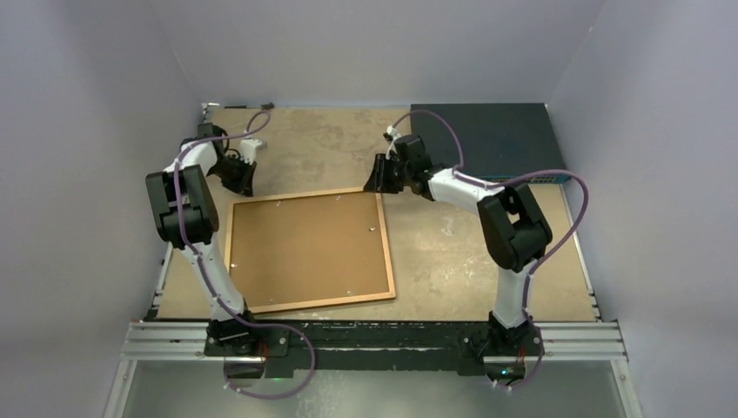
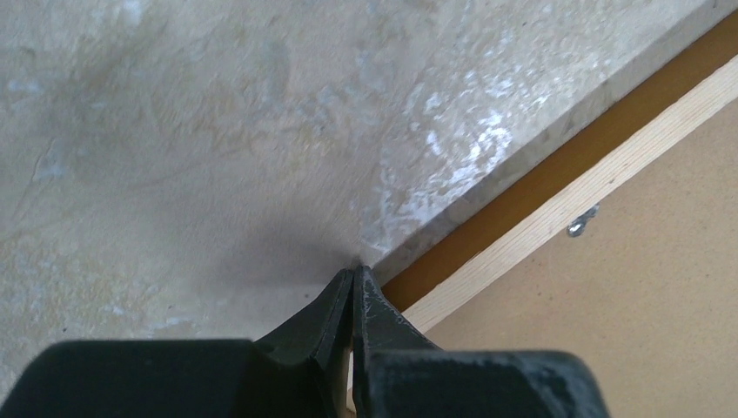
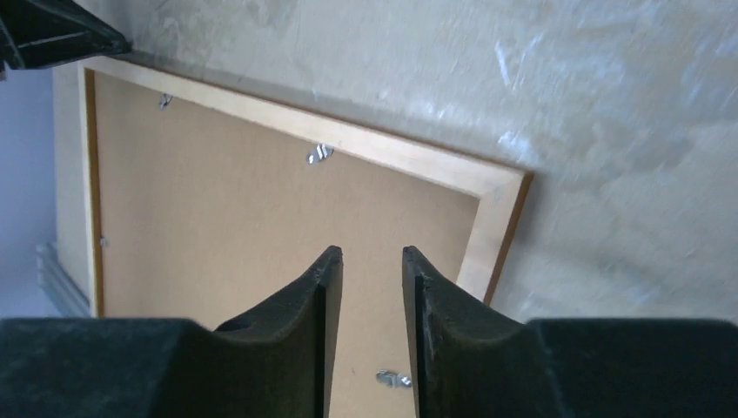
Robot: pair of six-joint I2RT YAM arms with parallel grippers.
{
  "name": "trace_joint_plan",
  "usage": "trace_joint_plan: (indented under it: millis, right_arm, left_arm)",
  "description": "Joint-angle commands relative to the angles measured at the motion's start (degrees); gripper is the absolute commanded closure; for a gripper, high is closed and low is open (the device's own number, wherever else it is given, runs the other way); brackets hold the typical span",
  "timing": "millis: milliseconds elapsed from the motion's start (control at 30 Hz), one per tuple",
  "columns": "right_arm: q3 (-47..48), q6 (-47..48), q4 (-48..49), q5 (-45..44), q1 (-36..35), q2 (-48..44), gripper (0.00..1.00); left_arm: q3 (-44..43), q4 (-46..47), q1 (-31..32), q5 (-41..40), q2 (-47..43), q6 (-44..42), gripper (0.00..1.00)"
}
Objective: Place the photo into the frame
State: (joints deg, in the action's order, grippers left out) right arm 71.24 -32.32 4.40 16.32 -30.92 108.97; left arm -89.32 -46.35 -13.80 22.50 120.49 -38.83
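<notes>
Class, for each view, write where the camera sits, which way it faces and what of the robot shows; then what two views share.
Top external: above and behind the robot, looking down on the table, the back-up frame, left arm and right arm.
Left wrist: on the left arm, facing down at the table beside the frame's edge; the shut left gripper shows.
Right wrist: on the right arm, facing down over the frame's back; the right gripper, jaws parted, empty, shows.
Shared: both wrist views show the frame's rim.
</notes>
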Motion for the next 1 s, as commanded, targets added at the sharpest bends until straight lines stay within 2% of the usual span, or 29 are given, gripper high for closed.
trace_joint_plan:
  millis: [0,67,100,133,233,333,367,467,633,967]
  right_arm:
    - [3.59,4.17,-3.58,-1.79,0.35,-2.24,0.55]
    - [-2.08,3.45,-2.59,-1.02,0.22,-8.27,0.44]
    - [-5.5,3.22,-2.53,0.64,-0.13,-11.26,0.44]
    - [-9.08,3.05,-2.64,2.36,-0.76,-14.54,0.49]
    - [-18.84,2.93,-4.22,7.19,-4.04,-23.0,0.81]
    - [-25.32,2.68,-8.38,10.75,-9.91,-29.66,0.98]
    - [-26.9,2.09,-9.65,10.92,-12.34,-30.98,1.0]
    - [-32.76,-1.15,-10.0,10.72,-17.83,-34.1,1.0]
    - [-39.55,-2.53,-7.23,11.52,-18.7,-35.01,1.0]
    - [-39.93,-4.92,-2.57,2.07,-18.74,-26.7,1.0]
  left_arm:
    - [1.14,-3.43,-3.47,-1.22,0.61,-1.45,0.98]
    - [0.91,-3.83,-4.1,-0.53,0.55,-1.64,0.98]
    - [0.98,-3.84,-4.19,-0.32,0.46,-1.69,0.98]
    - [1.06,-3.84,-4.21,-0.02,0.38,-1.72,0.99]
    - [1.08,-3.99,-4.22,1.01,0.4,-1.68,0.99]
    - [0.61,-4.34,-4.2,1.48,0.94,-1.31,0.99]
    - [0.37,-4.44,-4.26,1.46,1.12,-1.2,0.99]
    - [0.23,-4.37,-4.24,1.56,1.07,-0.79,0.99]
    - [-0.62,-4.57,-4.22,2.16,0.82,0.39,0.96]
    - [-1.3,-4.88,-4.24,2.28,-0.38,1.95,0.9]
